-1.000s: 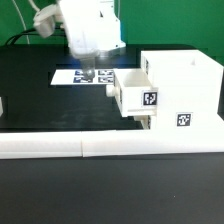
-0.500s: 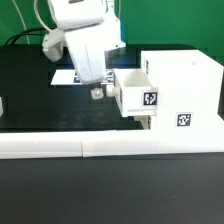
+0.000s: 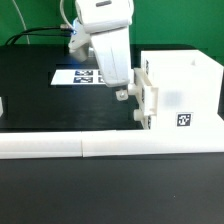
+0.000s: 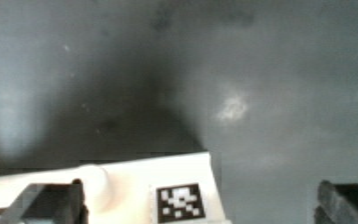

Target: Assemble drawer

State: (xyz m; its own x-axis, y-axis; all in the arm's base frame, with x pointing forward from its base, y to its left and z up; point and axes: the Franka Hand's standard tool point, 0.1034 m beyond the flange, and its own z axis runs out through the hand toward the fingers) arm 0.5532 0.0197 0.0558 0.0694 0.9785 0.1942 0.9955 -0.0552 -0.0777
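Observation:
The white drawer housing (image 3: 185, 85) stands at the exterior view's right, with a tag on its side. A small white tray (image 3: 149, 98) with a tagged front sticks a little way out of the housing's upper opening. My gripper (image 3: 123, 94) hangs just left of the tray's front, its fingertips level with it. In the wrist view the gripper (image 4: 197, 206) is open with its fingers wide apart. The tray's tagged face (image 4: 149, 190) lies by one finger (image 4: 44, 205), and the other finger (image 4: 352, 200) is clear of it. I cannot tell whether they touch.
The marker board (image 3: 76, 77) lies flat on the black table behind the arm. A long white bar (image 3: 100, 148) runs along the table's front edge. A small white part (image 3: 2, 104) sits at the exterior view's far left.
The arm has swung to the exterior view's right, toward the housing. The tray now sits deeper in the housing than before.

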